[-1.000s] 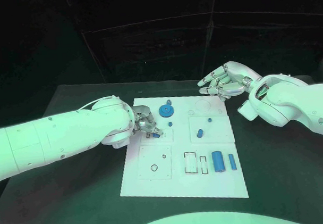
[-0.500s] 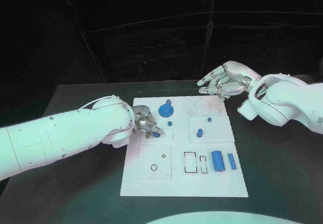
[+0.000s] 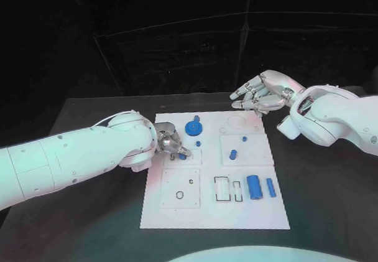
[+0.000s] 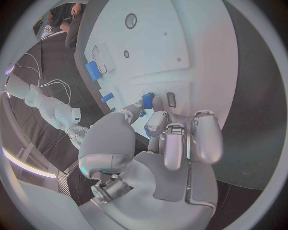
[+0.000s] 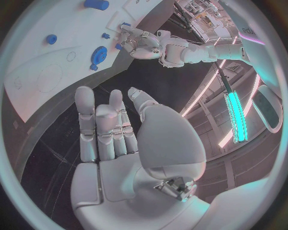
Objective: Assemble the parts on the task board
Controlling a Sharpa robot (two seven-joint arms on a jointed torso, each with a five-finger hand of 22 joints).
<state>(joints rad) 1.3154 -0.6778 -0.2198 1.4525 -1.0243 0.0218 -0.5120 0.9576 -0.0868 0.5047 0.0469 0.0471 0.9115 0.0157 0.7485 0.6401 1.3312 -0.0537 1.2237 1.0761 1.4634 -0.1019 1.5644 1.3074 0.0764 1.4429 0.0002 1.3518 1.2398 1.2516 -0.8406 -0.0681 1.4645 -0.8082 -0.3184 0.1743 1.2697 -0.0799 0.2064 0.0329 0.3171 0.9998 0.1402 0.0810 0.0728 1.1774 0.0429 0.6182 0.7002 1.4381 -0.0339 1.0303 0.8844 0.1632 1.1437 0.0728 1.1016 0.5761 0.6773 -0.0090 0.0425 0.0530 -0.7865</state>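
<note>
Left hand [image 3: 170, 146] fingertips on small blue part [image 3: 181, 157], task board [image 3: 201, 210] beneath

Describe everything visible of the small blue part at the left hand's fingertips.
The small blue part is a short, blocky, matt piece that looks like plastic. It sits at the left edge of the white task board, in an oblong outlined panel about midway along that edge. The left hand pinches it, with fingertips touching its side in the left wrist view. The fingers hide much of it, so its full shape, and whether it is seated in a hole or lifted, cannot be told.
</note>
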